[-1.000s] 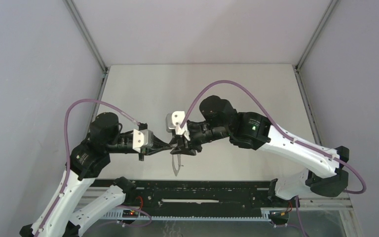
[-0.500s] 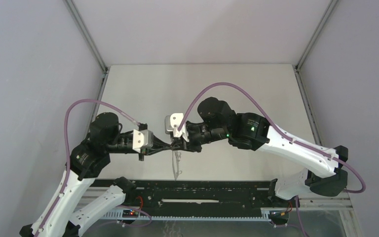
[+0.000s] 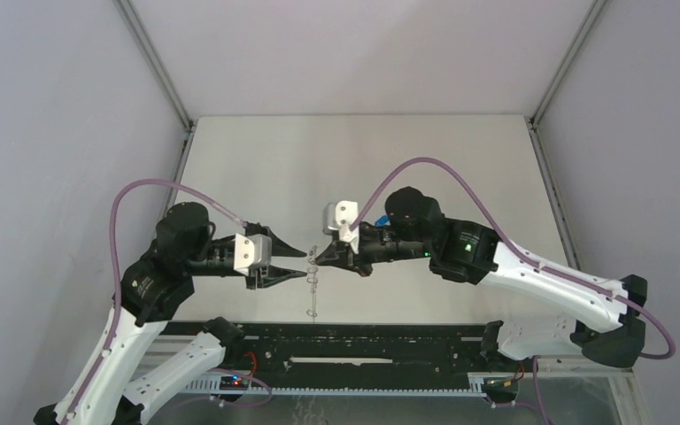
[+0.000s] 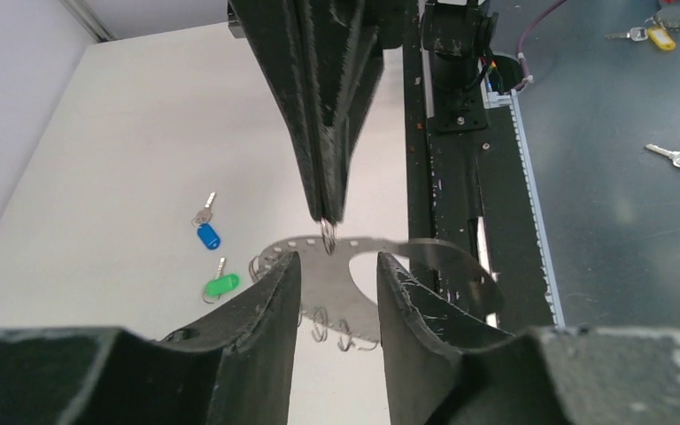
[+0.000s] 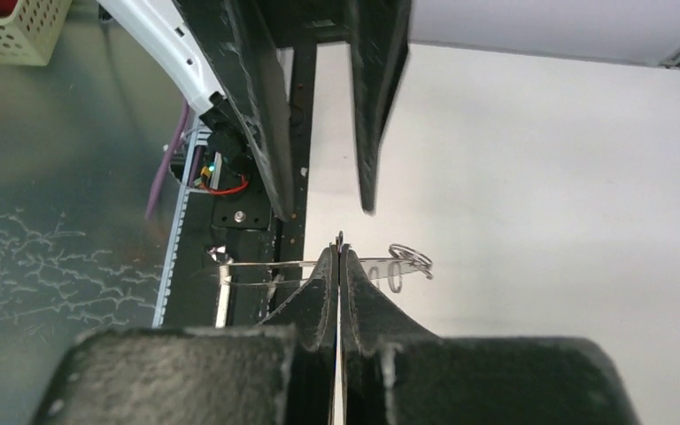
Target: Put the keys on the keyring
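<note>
keyring [image 4: 390, 257] hung in air, pinched by rt tool [image 4: 328, 221] shut on one rim loop [image 4: 328, 235] only. lt tool [image 4: 338, 258] open, nothing gripped. Risk: ring twisted out/dropped. blue key [image 4: 205, 235], green key [image 4: 222, 285] lying on counter [image 4: 124, 133] below.

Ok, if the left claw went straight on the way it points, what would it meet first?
Most likely the keyring, hanging just ahead of the open left claw, pinched by the shut right claw. The band lines up with the gap, though depth is unclear.
</note>
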